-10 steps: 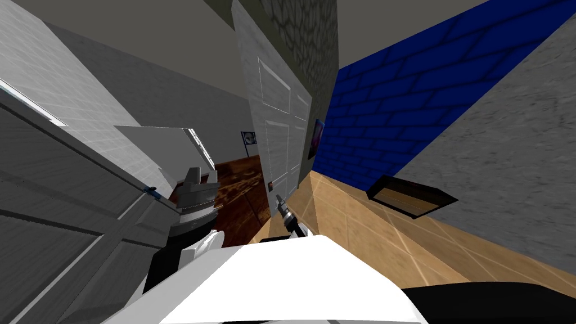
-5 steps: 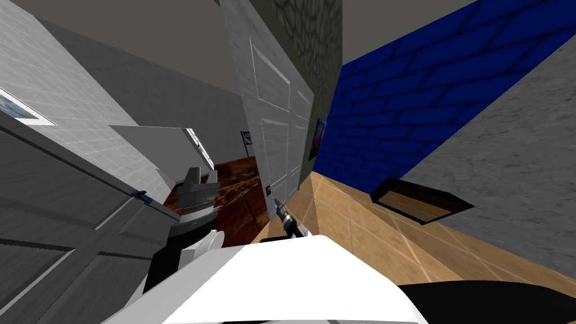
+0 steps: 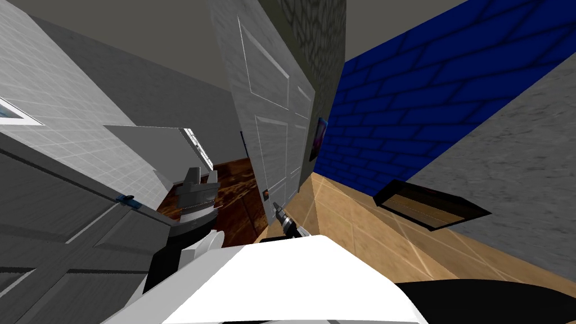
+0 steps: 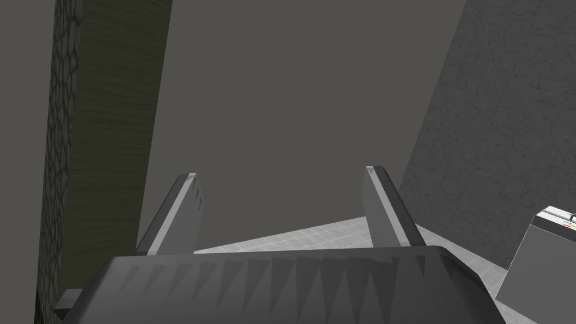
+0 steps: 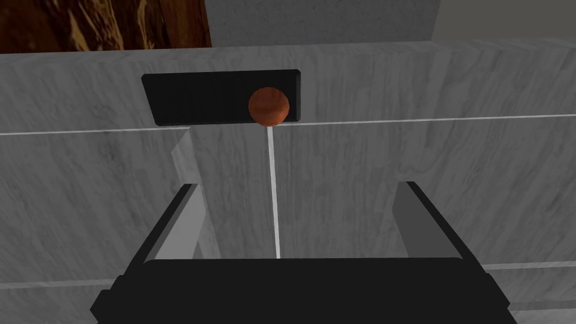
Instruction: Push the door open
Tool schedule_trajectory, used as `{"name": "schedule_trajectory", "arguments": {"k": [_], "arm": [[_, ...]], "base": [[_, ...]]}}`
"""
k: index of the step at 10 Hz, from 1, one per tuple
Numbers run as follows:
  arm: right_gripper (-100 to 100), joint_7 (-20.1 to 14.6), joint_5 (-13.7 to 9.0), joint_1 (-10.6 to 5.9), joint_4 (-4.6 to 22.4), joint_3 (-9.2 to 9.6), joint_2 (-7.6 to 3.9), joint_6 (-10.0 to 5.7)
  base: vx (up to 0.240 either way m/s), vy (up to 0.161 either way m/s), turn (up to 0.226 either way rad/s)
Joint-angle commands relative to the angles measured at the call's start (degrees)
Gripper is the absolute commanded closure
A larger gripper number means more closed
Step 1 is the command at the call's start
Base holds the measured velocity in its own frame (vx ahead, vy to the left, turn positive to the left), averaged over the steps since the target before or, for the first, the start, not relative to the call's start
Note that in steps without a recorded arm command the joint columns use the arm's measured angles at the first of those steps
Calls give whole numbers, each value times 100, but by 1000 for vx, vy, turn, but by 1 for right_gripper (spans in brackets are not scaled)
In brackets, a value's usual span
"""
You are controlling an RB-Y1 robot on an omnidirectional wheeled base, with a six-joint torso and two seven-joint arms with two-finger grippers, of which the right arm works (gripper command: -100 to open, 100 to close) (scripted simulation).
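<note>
The grey panelled door (image 3: 270,118) stands ajar ahead of me, its free edge towards the dark wood floor (image 3: 239,191) beyond. A round orange-brown knob (image 5: 269,105) sits on a black plate (image 5: 214,98) near that edge. My right gripper (image 3: 277,207) is at the door's face just below the knob (image 3: 266,194). In the right wrist view the right gripper (image 5: 298,194) is open, its fingers close against the grey panel with nothing between them. My left gripper (image 3: 197,179) is raised at my left side. The left gripper (image 4: 279,175) is open and holds nothing.
A second grey panelled door (image 3: 67,247) leans close on my left. A blue brick wall (image 3: 405,107) and a rough grey wall (image 3: 506,180) bound the right, with a dark-framed box (image 3: 430,205) low on the grey wall. Tan tiles (image 3: 349,225) cover the floor here.
I have moved forward: the side walls and the left door have slid outward. The door's free edge has swung further left, and my right gripper has stayed at it below the knob.
</note>
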Motion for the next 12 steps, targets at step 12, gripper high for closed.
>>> {"name": "schedule_trajectory", "arguments": {"k": [12], "arm": [[-100,57,-14,-47,484,-39,118,-240]], "base": [[128,84,24]]}}
